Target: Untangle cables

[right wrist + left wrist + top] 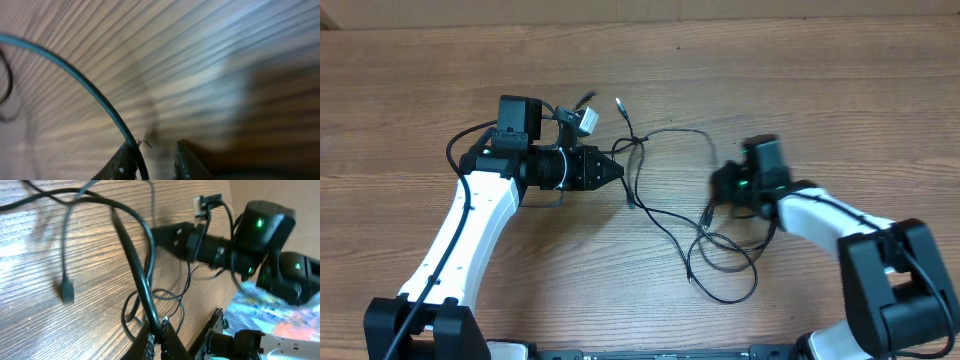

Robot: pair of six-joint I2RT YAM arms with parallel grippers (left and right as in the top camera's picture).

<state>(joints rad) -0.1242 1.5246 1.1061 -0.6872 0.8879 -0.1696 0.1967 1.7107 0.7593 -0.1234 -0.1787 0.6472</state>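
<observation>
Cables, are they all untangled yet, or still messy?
Not done yet. The cables cross and loop in one heap, none lying apart. In hand: the left pincer pinches one cable, and another runs into the open right pincer. To do: pulling every cable free.

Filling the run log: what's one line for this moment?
left fingers: shut on cable | right fingers: open | cables: tangled

Soft light falls on the brown wood-grain table [840,90].
</observation>
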